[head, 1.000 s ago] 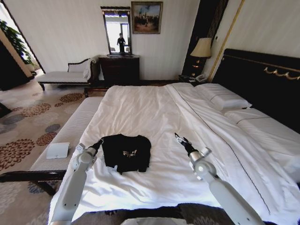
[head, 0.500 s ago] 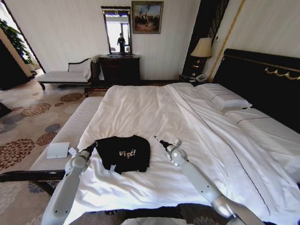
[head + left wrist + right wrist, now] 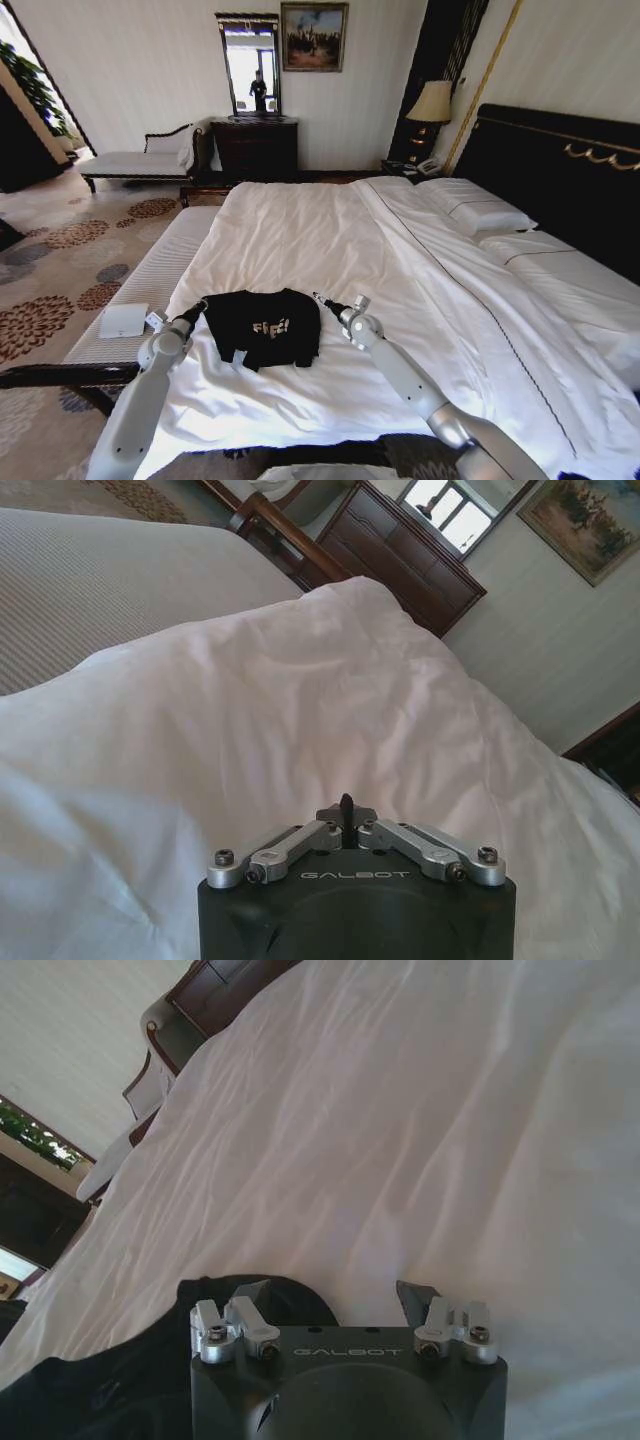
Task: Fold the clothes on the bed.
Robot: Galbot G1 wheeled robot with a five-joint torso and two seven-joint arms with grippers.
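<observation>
We see the black T-shirt (image 3: 263, 327) lying spread out flat, wider than it is deep, on the near part of the bed (image 3: 330, 240), at about 7 o'clock from the middle of the mattress, its white chest lettering facing up and its edges rumpled. The bed's white sheet is smooth cotton with shallow creases, a thin dark stitched line running along it toward the plump rectangular pillows (image 3: 480, 215) at 2 o'clock, under a tall dark headboard (image 3: 560, 170) with gold trim. Our left gripper (image 3: 197, 311) sits at the shirt's 9 o'clock edge, touching the fabric; in the left wrist view its metal linkage is drawn together with the black fingers (image 3: 346, 807) closed to a narrow tip over white sheet. Our right gripper (image 3: 322, 300) sits at the shirt's 3 o'clock edge; in the right wrist view its dark wedge-shaped fingers (image 3: 416, 1295) stand apart, one over black cloth (image 3: 120, 1370), the other over bare sheet. A pale ribbed bench (image 3: 150, 285) runs along the bed at 9 o'clock.
</observation>
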